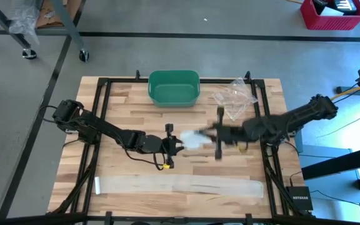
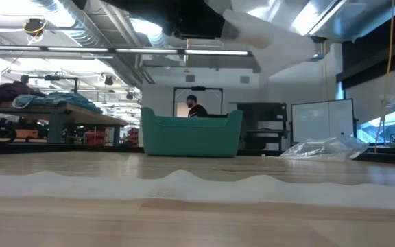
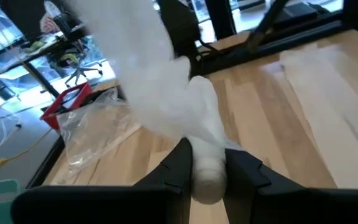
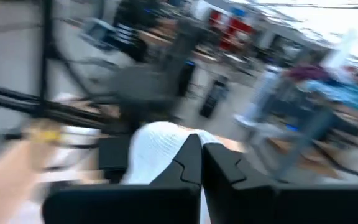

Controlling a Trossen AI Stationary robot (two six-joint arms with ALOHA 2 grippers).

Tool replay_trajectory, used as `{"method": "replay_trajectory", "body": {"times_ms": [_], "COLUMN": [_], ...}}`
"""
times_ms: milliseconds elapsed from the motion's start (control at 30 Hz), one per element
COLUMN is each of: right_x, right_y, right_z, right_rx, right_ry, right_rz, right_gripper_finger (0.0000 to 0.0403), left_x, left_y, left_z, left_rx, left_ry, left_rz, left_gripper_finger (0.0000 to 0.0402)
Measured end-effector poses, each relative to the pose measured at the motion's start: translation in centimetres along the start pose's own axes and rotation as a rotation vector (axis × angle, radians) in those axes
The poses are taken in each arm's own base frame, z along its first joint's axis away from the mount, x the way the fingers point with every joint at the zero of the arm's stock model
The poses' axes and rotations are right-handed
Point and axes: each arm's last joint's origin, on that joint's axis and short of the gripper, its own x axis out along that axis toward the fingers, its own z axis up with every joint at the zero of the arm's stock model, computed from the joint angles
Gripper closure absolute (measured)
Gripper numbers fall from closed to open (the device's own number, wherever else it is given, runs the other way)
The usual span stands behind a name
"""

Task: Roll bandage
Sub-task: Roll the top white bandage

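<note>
A white bandage roll [image 3: 207, 177] sits between the fingers of my left gripper [image 3: 209, 155], which is above the table's middle [image 1: 179, 145]. From the roll a loose white strip [image 3: 160, 93] runs up and away toward my right gripper [image 1: 206, 133], which is raised above the table and shut [image 4: 202, 146], with white bandage [image 4: 157, 152] at its fingers. In the low view this strip [image 2: 273, 38] hangs high over the table. A second, flat bandage strip [image 1: 180, 185] lies along the table's near edge. My left gripper pinches the rolled part of the bandage [image 3: 199, 163] between its two fingers, which lie nearly level and come from the table's left. The roll is clear of the table and its round end faces the wrist camera. My right gripper is shut on the loose strip's free end [image 4: 166, 155], coming level from the table's right. The strip spans the gap between the two grippers, clear of the table. The exact place of the pinch is blurred.
A green bin [image 1: 174, 87] stands at the far middle of the table. A clear plastic bag [image 1: 235, 100] lies to its right. The flat strip [image 2: 184, 185] lies wavy across the near side. Black frame rails [image 1: 102, 125] run along the table's edges.
</note>
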Motion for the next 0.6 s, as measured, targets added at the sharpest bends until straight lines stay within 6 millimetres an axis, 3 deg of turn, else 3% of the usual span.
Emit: {"method": "replay_trajectory", "body": {"times_ms": [200,400,600], "right_x": [1.4,1.8,2.2], "right_y": [-5.0,-7.9,-9.8], "right_z": [-0.9,-1.9,-4.5], "right_rx": [0.027,-0.013,-0.016], "right_ry": [0.076,0.114,0.296], "right_rz": [-0.102,-0.213,-0.244], "right_gripper_finger": [0.0391,0.0399,0.0385], "left_x": [-0.4,-0.4,-0.7], "left_y": [-0.8,-1.0,-1.7], "left_z": [0.2,0.3,1.5], "left_rx": [0.062,0.073,0.067], "left_ry": [-0.013,-0.027,-0.082], "left_rz": [-0.035,-0.069,-0.174], "left_gripper_finger": [0.0347,0.0347,0.0347]}}
